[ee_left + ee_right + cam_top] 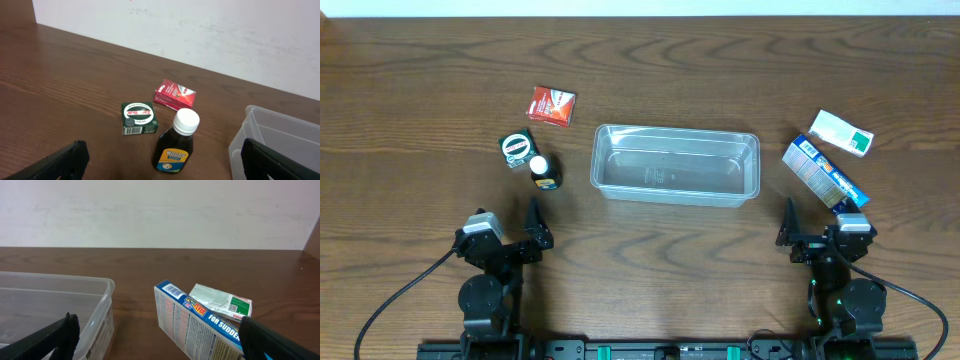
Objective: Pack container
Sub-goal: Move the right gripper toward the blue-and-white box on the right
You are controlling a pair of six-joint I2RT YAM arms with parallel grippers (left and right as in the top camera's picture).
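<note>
You've got the container (675, 168) sitting flat at mid-table (410, 110), long side running left-right, nothing inside it; it's clear plastic w/ rounded corners and a rim. Left gripper (535, 228) sits low near the front edge, well apart from the tub's front-left corner; in the left wrist view its dark fingers (57, 164) sit at opposite edges of the picture, so the jaws are spread wide w/ nothing between them. Right gripper (788, 228) mirrors it near the front-right corner; the right wrist view shows its fingers (47, 337) just as far apart, gripping nothing. On your left side, 3 small items lie clear of the tub: a red packet (551, 105) furthest back, a green box (517, 149) w/ a round label nearer the front, and a dark bottle (545, 170) w/ a white cap just beside that box, standing upright per the left wrist view. On your right, a blue-and-white carton (825, 174) lies angled near the tub's right end but not touching it; a white-and-green packet (842, 131) sits just behind it, whether touching it I can't tell.
</note>
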